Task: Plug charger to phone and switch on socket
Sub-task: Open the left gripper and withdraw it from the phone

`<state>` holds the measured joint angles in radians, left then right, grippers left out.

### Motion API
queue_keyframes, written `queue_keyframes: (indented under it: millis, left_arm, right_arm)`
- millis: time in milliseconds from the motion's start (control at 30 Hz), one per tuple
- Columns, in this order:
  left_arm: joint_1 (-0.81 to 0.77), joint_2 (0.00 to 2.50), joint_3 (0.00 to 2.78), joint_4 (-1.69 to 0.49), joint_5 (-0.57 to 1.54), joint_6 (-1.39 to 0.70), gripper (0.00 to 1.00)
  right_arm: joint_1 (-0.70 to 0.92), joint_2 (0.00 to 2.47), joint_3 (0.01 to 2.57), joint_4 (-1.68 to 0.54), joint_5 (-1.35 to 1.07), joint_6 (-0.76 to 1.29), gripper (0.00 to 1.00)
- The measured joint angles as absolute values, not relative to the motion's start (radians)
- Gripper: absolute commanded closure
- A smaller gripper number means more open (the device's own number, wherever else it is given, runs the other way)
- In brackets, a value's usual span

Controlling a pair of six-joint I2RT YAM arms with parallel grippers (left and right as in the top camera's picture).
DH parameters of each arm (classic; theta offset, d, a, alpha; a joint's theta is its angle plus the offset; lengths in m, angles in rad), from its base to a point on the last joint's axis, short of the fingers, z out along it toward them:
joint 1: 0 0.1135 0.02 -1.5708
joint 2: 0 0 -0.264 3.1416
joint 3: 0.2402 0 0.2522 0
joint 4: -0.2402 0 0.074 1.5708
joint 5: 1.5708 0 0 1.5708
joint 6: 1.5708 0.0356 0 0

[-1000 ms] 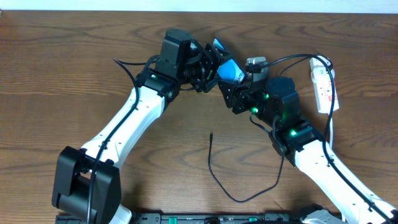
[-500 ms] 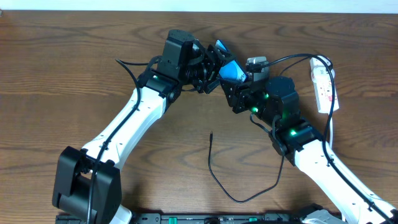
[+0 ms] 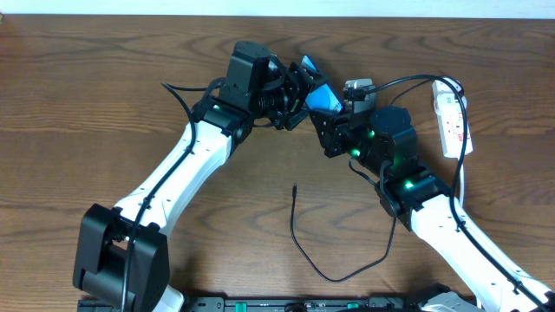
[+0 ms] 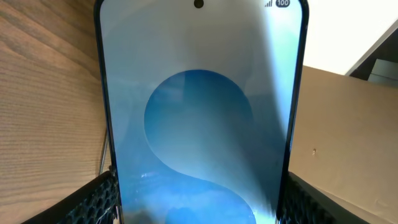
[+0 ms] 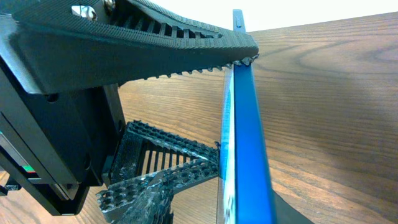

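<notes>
Since a second ago the left arm's wrist and the phone (image 3: 319,94) have edged a little toward 3 o'clock. The charger (image 3: 291,217) and the socket (image 3: 451,121) lie where they did.

Count: one phone, one charger, one socket, two arms.

The phone is off the table (image 3: 87,87), up at about 12 o'clock from the middle of the overhead view, tilted between the two grippers. The left gripper (image 3: 302,90) is clamped on it. In the left wrist view the screen (image 4: 199,124) fills the picture, with one ribbed pad (image 4: 99,199) against each long edge at the bottom.

The right gripper (image 3: 332,114) comes at the phone from 5 o'clock. In the right wrist view the phone shows edge-on (image 5: 239,124), and the toothed rim of the upper finger (image 5: 124,43) touches its top edge. The other finger is mostly hidden, so I cannot tell whether this gripper has a firm grasp.

The charger's cable lies on the table at 6 o'clock and runs under the right arm to the socket. It is one thin black loop with its plug tip (image 3: 295,185) pointing toward 12 o'clock, well apart from the phone and from both grippers.

The socket lies at 2 o'clock near the table's edge, long side running 12 to 6, and the charger is plugged into it.
</notes>
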<state>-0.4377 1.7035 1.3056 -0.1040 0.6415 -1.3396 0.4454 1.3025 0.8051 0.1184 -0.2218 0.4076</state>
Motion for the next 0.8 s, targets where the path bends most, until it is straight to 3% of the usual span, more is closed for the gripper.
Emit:
queue_keyframes:
  millis: [733,800]
  left_arm:
    - [-0.435,1.703,1.306,-0.103,0.644,-1.34,0.92]
    - [-0.435,1.703,1.306,-0.102,0.644,-1.34,0.84]
  right_arm:
    - [0.443,1.303,0.805,0.114,-0.193,0.408,0.91]
    - [0.442,1.303,0.805,0.113,-0.188,0.408,0.92]
